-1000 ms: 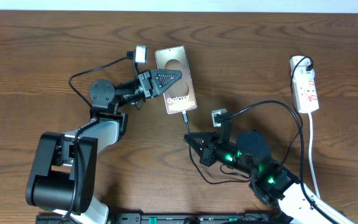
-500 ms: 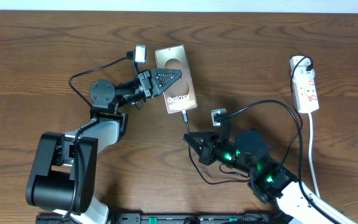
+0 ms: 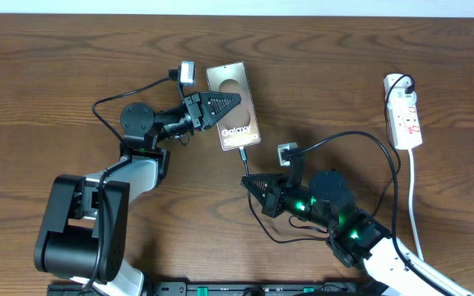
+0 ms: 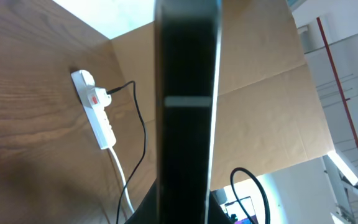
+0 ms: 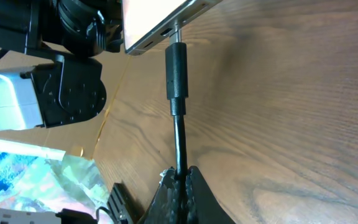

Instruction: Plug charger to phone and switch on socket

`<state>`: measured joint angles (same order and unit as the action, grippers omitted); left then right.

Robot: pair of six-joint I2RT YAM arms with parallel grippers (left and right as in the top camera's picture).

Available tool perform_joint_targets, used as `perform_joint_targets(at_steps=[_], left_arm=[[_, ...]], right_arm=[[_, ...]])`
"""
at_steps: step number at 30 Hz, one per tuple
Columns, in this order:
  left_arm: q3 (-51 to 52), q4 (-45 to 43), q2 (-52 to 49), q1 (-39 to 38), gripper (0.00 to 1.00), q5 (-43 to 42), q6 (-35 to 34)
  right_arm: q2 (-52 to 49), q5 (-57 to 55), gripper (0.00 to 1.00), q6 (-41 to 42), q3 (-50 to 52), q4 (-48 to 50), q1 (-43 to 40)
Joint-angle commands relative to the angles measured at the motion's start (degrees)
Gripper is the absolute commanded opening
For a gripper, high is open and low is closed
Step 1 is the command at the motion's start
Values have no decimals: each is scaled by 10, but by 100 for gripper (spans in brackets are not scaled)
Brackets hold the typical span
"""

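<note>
The phone (image 3: 241,130) is at the far middle of the table (image 3: 56,66), a little toward the left edge, with its glossy face and the "Galaxy" lettering turned up. The small black plug of the charger (image 5: 176,68) sits just outside the port on the phone's near short edge, and its thin cable runs back toward the near edge. The right gripper (image 3: 248,182) has its fingers (image 5: 201,202) closed tight on this cable, a little behind the plug. The left gripper (image 3: 235,102) reaches in from the left and is clamped on the phone, one finger lying over the glossy face. The socket (image 3: 406,115) lies well apart, along the right edge near the far corner, and its thick white cord (image 3: 412,197) goes toward the near edge.
</note>
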<state>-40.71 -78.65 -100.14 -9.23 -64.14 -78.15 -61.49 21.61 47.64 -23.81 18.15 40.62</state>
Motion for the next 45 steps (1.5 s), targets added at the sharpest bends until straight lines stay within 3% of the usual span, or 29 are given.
perform_joint_targets(at_steps=[1,45], left_arm=[[-7,-9,8,-1,7,3,16],[-7,-10,8,-1,8,-12,36]], right_arm=[[0,15,1,1,0,3,0],[2,3,1,-10,0,-12,-6]])
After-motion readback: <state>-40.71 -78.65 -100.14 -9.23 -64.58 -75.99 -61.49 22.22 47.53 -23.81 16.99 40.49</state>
